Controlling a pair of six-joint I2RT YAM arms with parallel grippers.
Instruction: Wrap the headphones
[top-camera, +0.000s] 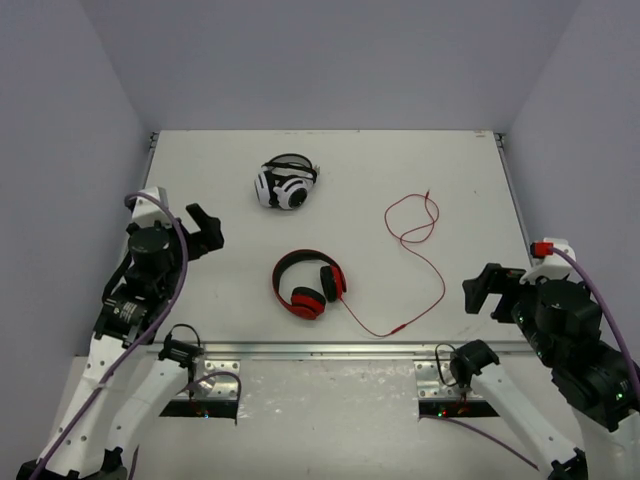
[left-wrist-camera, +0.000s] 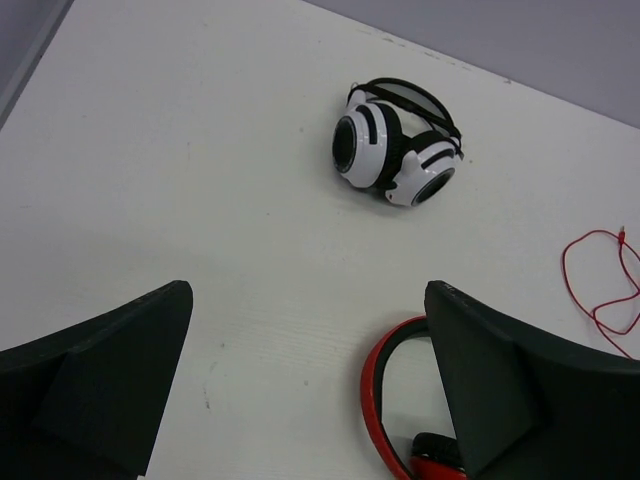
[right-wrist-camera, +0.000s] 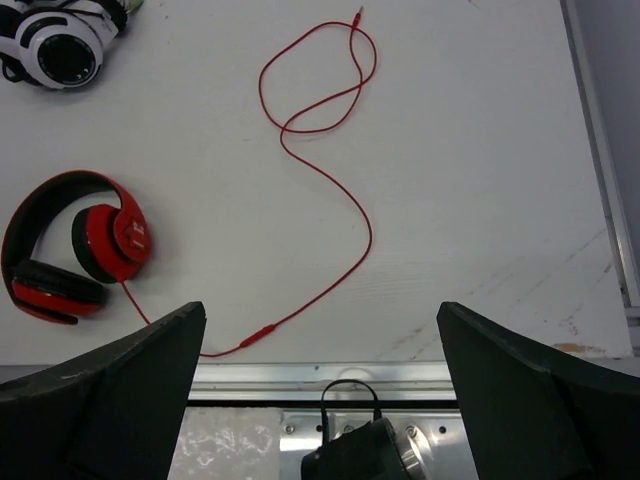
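**As Both Arms Hang Back, Red Headphones Await Wrapping**

While the left gripper (top-camera: 206, 228) hangs over the left side of the worktop (top-camera: 200, 160) with its jaws spread wide and empty, a white-and-black headset (top-camera: 286, 183) sits beyond it toward the far edge, no part of this job. At centre, nearer the front edge, the headphones (top-camera: 307, 284) lie flat, ear cups tucked together under the band. Their cable (right-wrist-camera: 370, 235) runs from the cups toward the front rail, then snakes back to the right and ends in loose loops, the plug (right-wrist-camera: 357, 12) at the far tip. On the right, the right gripper (top-camera: 472, 295) waits with jaws equally wide, holding nothing, near the cable's front bend.

Nothing of the wrapping looks begun. A tidy start would likely have one gripper pin the band so the set cannot slide. The other would take the cable close to where it leaves the cup, not at the plug end, and lay the turns snugly under light tension. Snatching mid-cable risks dragging the headphones or tangling the loops.
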